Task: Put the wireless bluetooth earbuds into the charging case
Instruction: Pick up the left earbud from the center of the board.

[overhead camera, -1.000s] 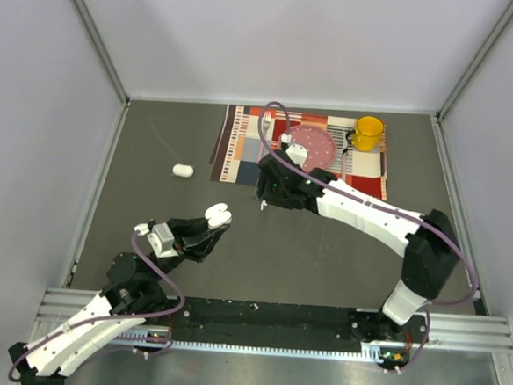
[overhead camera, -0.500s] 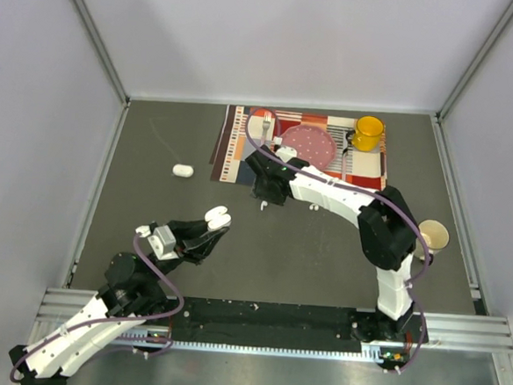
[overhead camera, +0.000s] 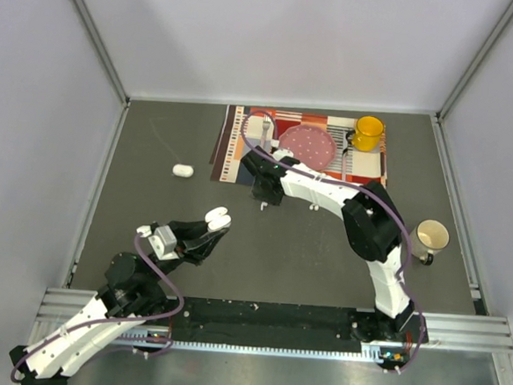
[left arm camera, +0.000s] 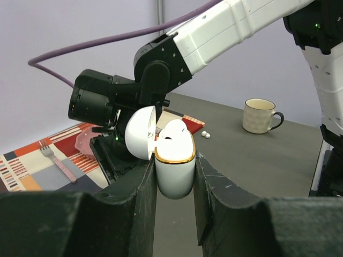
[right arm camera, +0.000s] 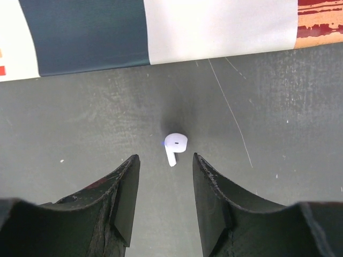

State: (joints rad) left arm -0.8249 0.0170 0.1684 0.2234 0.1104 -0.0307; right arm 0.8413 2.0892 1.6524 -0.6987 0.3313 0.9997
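Note:
My left gripper point(left arm camera: 174, 184) is shut on the white charging case point(left arm camera: 174, 168), gripping its body on both sides. The case has a gold rim, and its lid point(left arm camera: 140, 132) is tipped open. No earbud sits in its mouth. In the top view the case point(overhead camera: 217, 216) is held above the table at front left. My right gripper point(right arm camera: 164, 159) points down at the table, open. One stemmed white earbud point(right arm camera: 174, 146) lies flat just ahead of the fingertips and between them, untouched. Two more tiny earbuds point(overhead camera: 313, 207) lie to the right.
A striped placemat point(overhead camera: 242, 152) at the back holds a pink plate point(overhead camera: 308, 145), a fork point(overhead camera: 266, 127) and a yellow mug point(overhead camera: 367, 132). A beige cup point(overhead camera: 431, 236) stands at the right. Another white pebble-like case point(overhead camera: 182, 171) lies at the left.
My right arm has folded inwards, uncovering the beige cup. Its gripper has shifted slightly back and left, and its jaws have narrowed. The left arm and the case have not moved.

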